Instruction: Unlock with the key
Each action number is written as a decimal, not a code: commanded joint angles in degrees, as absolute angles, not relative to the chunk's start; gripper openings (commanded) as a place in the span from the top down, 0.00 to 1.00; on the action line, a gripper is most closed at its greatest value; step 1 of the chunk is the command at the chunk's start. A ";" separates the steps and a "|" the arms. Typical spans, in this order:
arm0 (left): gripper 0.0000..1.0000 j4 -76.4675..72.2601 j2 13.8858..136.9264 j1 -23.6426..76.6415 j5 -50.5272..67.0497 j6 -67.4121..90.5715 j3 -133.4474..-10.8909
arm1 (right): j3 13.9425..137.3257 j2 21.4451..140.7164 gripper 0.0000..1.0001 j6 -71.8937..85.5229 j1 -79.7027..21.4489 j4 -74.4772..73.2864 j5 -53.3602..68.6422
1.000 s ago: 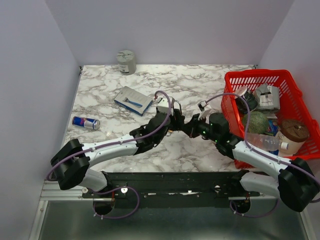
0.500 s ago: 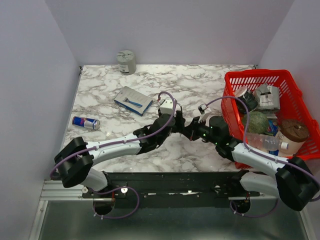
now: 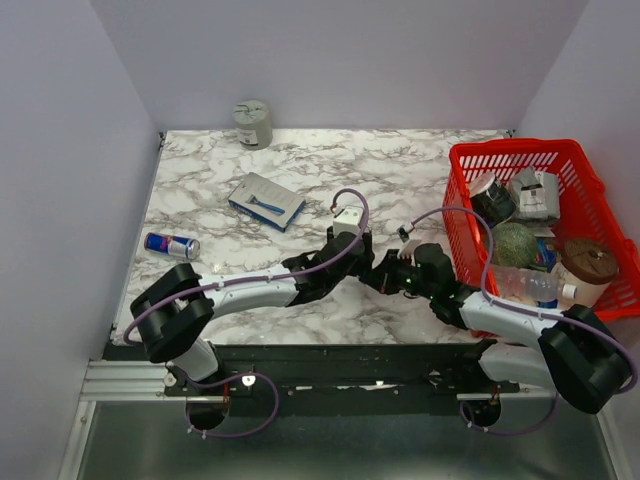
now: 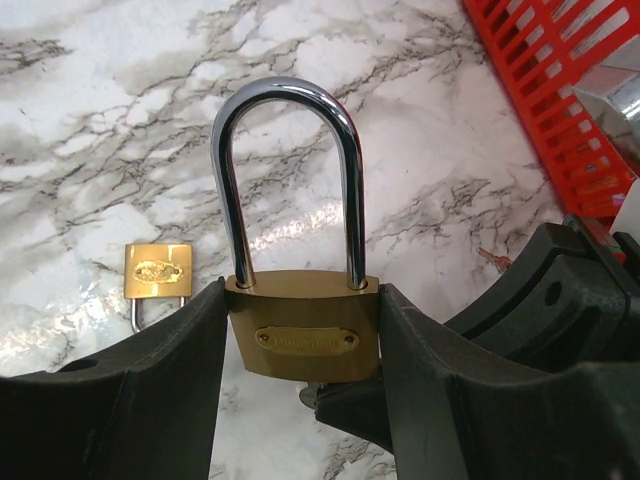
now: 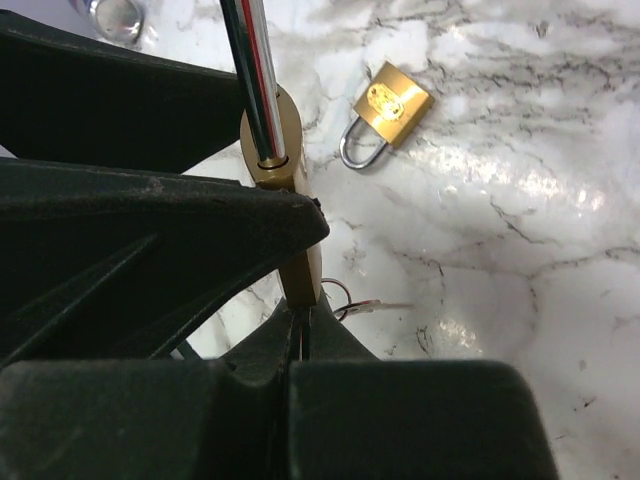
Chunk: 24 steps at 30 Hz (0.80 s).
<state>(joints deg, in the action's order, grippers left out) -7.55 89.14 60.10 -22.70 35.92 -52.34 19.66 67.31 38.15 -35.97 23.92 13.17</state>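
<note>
A brass padlock (image 4: 303,335) with a tall steel shackle (image 4: 287,95) is held off the marble table, and my left gripper (image 4: 303,330) is shut on the sides of its body. My right gripper (image 5: 302,318) sits just under the padlock's bottom edge, shut on the key (image 4: 308,398). Only a sliver of metal shows at the keyhole. A key ring (image 5: 347,293) dangles beside the right fingertips. In the right wrist view the padlock (image 5: 278,150) appears edge-on. From the top view both grippers meet mid-table, the left gripper (image 3: 358,252) facing the right gripper (image 3: 386,272).
A smaller brass padlock (image 4: 158,272) lies flat on the marble, also seen as the small padlock (image 5: 391,108) in the right wrist view. A red basket (image 3: 510,152) full of items stands at right. A blue box (image 3: 266,200), a drink can (image 3: 171,245) and a grey tin (image 3: 253,123) sit to the left and back.
Both arms have shifted a little toward the near edge, and the left arm is stretched out further. Both grips look unchanged.
</note>
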 commanded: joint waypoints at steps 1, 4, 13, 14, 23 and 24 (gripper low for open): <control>1.00 -3.16 92.45 63.28 -11.25 37.53 -50.45 | 18.46 67.85 0.99 42.71 -34.98 34.72 6.60; 1.00 -3.78 94.73 63.19 -9.24 38.05 -50.10 | 17.23 69.08 0.99 44.29 -34.98 34.54 5.72; 1.00 -2.55 102.91 62.40 -3.96 38.67 -53.52 | 13.36 75.23 0.99 50.80 -35.07 38.93 4.22; 1.00 -2.20 103.27 62.40 -3.52 38.76 -53.61 | 13.27 75.41 0.99 51.24 -35.16 38.85 4.13; 0.82 -0.09 106.26 61.00 -2.38 38.06 -55.55 | 13.80 76.81 0.99 52.29 -35.07 37.53 2.64; 0.78 -0.09 106.43 60.91 -2.03 38.14 -55.46 | 13.89 77.08 0.99 52.29 -35.07 37.53 2.55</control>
